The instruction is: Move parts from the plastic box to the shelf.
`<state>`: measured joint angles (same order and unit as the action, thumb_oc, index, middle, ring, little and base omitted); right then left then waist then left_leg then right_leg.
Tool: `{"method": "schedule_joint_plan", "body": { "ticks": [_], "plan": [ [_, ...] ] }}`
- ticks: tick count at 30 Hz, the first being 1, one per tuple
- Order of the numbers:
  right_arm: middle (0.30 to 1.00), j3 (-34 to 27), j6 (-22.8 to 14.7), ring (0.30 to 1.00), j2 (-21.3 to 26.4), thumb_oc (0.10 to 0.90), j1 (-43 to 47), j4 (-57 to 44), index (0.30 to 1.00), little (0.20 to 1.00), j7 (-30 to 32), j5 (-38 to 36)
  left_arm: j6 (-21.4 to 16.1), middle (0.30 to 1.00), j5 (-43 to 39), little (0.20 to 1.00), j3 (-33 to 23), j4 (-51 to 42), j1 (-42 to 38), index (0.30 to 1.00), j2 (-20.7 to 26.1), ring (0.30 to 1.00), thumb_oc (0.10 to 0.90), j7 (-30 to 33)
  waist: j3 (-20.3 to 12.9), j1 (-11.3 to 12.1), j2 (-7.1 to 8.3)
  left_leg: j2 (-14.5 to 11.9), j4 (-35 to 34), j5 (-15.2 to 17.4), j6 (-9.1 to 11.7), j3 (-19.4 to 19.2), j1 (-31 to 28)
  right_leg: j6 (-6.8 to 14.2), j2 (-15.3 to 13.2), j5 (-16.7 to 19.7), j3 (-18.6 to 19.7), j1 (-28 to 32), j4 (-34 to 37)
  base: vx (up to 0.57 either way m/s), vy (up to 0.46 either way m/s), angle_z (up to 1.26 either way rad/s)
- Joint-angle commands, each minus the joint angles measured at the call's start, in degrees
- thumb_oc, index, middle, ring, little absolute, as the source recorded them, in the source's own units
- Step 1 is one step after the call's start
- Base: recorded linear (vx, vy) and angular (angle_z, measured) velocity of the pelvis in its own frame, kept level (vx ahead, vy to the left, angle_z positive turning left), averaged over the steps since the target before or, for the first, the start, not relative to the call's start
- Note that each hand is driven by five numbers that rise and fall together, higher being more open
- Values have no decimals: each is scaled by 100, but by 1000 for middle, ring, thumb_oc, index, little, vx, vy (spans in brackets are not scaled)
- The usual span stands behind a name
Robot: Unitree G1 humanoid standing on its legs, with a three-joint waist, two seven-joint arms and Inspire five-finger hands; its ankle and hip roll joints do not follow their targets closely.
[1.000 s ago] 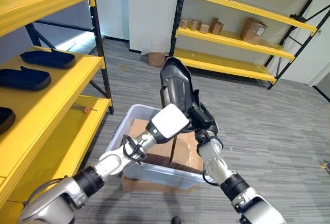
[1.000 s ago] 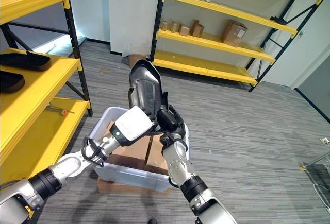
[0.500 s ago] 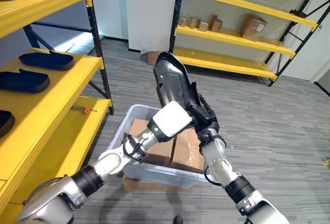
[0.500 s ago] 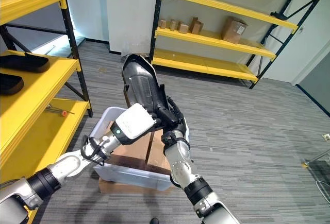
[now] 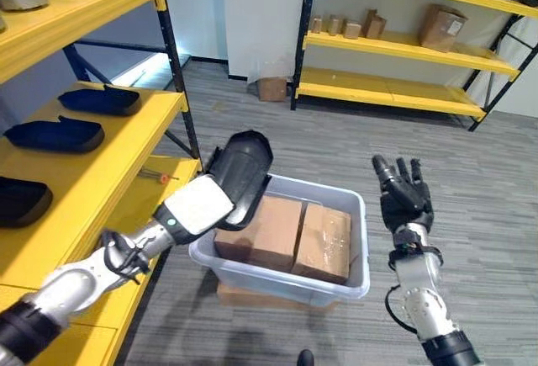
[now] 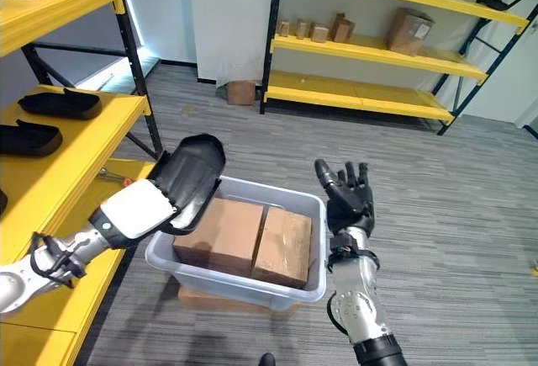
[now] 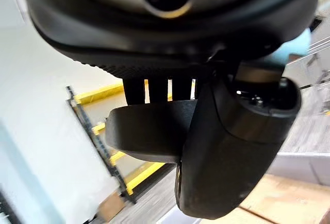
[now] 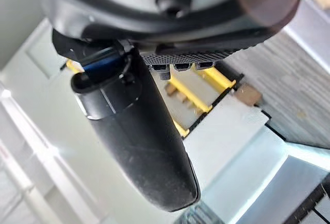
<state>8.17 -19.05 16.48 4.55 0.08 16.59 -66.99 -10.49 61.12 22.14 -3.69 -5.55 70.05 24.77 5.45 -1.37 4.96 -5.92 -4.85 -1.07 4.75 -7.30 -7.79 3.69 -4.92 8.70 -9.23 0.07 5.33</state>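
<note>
Plastic box (image 5: 336, 275) on grey floor (image 5: 471, 172), yellow shelf (image 5: 76, 172) beside

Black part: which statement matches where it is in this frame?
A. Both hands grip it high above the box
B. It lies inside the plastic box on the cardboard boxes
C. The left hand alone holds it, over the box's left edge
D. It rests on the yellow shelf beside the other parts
C: the left hand holds the black part by the plastic box, while the right hand is open and apart.
</note>
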Motion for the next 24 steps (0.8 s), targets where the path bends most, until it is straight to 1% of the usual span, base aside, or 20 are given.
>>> {"method": "schedule_joint_plan", "body": {
  "ticks": [1, 2, 3, 6, 7, 8, 9, 10, 12, 13, 14, 17, 18, 19, 20, 21, 22, 23, 24],
  "plan": [
    [1000, -330, -510, 1000, 140, 900, 657, -765, 1000, 1000, -484, 235, 222, 300, -347, 300, -1066, -533, -522, 300, 286, 300, 400, 686, -262, 6, -2, 26, -15, 620, -279, 99, -226, 717, -569, -103, -272, 61, -72, 29, -52, 14],
    [1000, -381, -511, 1000, 121, 900, 607, -787, 1000, 1000, -500, 231, 219, 300, -365, 300, -1290, -567, -337, 300, 313, 300, 400, 719, -260, 22, -37, 22, -15, 612, -272, 118, -207, 712, -571, -113, -295, 62, -69, 28, -66, 15],
    [1000, -420, -552, 1000, 107, 900, 529, -824, 1000, 1000, -554, 194, 186, 300, -419, 300, -1726, -699, 5, 300, 409, 300, 400, 794, -242, 68, -115, 11, -15, 573, -252, 162, -160, 695, -560, -140, -327, 63, -59, 26, -65, 9],
    [1000, -425, -541, 1000, 99, 900, 430, -855, 1000, 1000, -634, 165, 176, 300, -450, 300, -2179, -826, 408, 300, 439, 300, 400, 820, -241, 81, -156, -11, -15, 558, -229, 180, -136, 681, -547, -161, -353, 64, -52, 13, -55, 7],
    [1000, -431, -534, 1000, 75, 900, 307, -871, 1000, 1000, -723, 116, 169, 300, -466, 300, -2694, -1028, 783, 300, 461, 300, 400, 920, -212, 159, -227, -41, -15, 519, -201, 236, -93, 652, -522, -204, -384, 68, -43, 8, -74, 8],
    [1000, -403, -533, 1000, 73, 900, 312, -872, 1000, 1000, -731, 109, 164, 300, -470, 300, -2826, -1075, 918, 300, 455, 300, 400, 911, -218, 126, -228, -47, -15, 519, -197, 238, -90, 648, -517, -206, -387, 66, -44, 12, -102, 6],
    [1000, -362, -518, 1000, 55, 900, 231, -858, 1000, 1000, -777, 98, 171, 300, -494, 300, -3085, -1185, 1074, 300, 450, 300, 400, 985, -200, 218, -268, -88, -15, 478, -165, 276, -52, 625, -489, -251, -429, 78, -39, 8, -53, 4],
    [1000, -347, -517, 1000, 52, 900, 233, -859, 1000, 1000, -781, 96, 169, 300, -498, 300, -3161, -1215, 1151, 300, 445, 300, 400, 978, -203, 199, -269, -94, -15, 477, -160, 280, -49, 621, -484, -253, -434, 77, -40, 10, -86, 9],
    [1000, -230, -482, 1000, 25, 900, 181, -855, 1000, 1000, -870, 41, 227, 300, -545, 300, -3627, -1433, 1507, 300, 368, 300, 400, 1127, -175, 320, -311, -195, -15, 406, -96, 363, 20, 558, -417, -339, -518, 105, -42, 24, -102, 14],
    [1000, -203, -482, 1000, 22, 900, 189, -853, 1000, 1000, -876, 38, 226, 300, -549, 300, -3751, -1479, 1632, 300, 355, 300, 400, 1118, -176, 280, -315, -207, -15, 404, -87, 374, 22, 550, -406, -345, -531, 109, -44, 29, -110, 21],
    [1000, -158, -463, 1000, 31, 900, 205, -849, 1000, 1000, -894, 60, 224, 300, -565, 300, -3841, -1524, 1712, 300, 324, 300, 400, 1144, -146, 356, -322, -248, -9, 362, -65, 415, 50, 525, -380, -381, -556, 119, -46, 14, -86, 17],
    [1000, 40, -387, 1000, 113, 900, 295, -800, 1000, 1000, -988, 95, 227, 300, -605, 300, -4221, -1706, 2068, 300, 243, 300, 400, 1230, -28, 468, -334, -415, 93, 290, 24, 574, 171, 420, -271, -488, -680, 156, -58, 8, -121, 23],
    [1000, 48, -387, 1000, 111, 900, 300, -799, 1000, 1000, -989, 94, 226, 300, -607, 300, -4253, -1717, 2098, 300, 239, 300, 400, 1226, -28, 451, -335, -418, 101, 294, 26, 583, 177, 419, -269, -489, -688, 158, -58, 3, -151, 29],
    [1000, 187, -329, 1000, 231, 900, 355, -800, 1000, 1000, -1082, 187, 199, 300, -636, 300, -4375, -1759, 2213, 300, 201, 300, 400, 1253, 106, 620, -329, -515, 264, 267, 91, 704, 311, 357, -212, -548, -795, 202, -60, 2, -142, 33],
    [1000, 231, -299, 1000, 307, 900, 405, -806, 1000, 1000, -1103, 247, 192, 300, -651, 300, -4518, -1853, 2295, 300, 192, 300, 400, 1285, 154, 642, -337, -542, 322, 252, 113, 801, 389, 332, -200, -578, -890, 212, -62, 13, -197, 34],
    [1000, 290, -284, 1000, 412, 900, 477, -786, 1000, 1000, -1134, 317, 178, 300, -680, 300, -4621, -1889, 2369, 300, 196, 300, 400, 1336, 226, 773, -362, -598, 376, 242, 143, 900, 446, 299, -158, -634, -973, 237, -74, -7, -137, 44],
    [1000, 345, -301, 1000, 451, 900, 567, -740, 1000, 1000, -1128, 388, 160, 300, -751, 300, -4698, -1926, 2403, 300, 149, 300, 400, 1398, 287, 826, -371, -617, 378, 171, 171, 998, 528, 278, -135, -650, -1061, 236, -68, -26, -96, 66],
    [1000, 348, -305, 1000, 452, 900, 587, -732, 1000, 1000, -1126, 390, 158, 300, -754, 300, -4723, -1932, 2413, 300, 142, 300, 400, 1398, 290, 788, -359, -594, 374, 124, 167, 1034, 570, 272, -155, -623, -1093, 217, -62, -88, -102, 70],
    [1000, 397, -348, 1000, 501, 900, 753, -641, 1000, 1000, -1069, 510, 184, 300, -823, 300, -4797, -1987, 2344, 300, 160, 300, 400, 1496, 395, 1000, -415, -651, 237, -136, 274, 1246, 728, 237, -118, -707, -1340, 192, -59, -90, -59, 59]
  ]
}}
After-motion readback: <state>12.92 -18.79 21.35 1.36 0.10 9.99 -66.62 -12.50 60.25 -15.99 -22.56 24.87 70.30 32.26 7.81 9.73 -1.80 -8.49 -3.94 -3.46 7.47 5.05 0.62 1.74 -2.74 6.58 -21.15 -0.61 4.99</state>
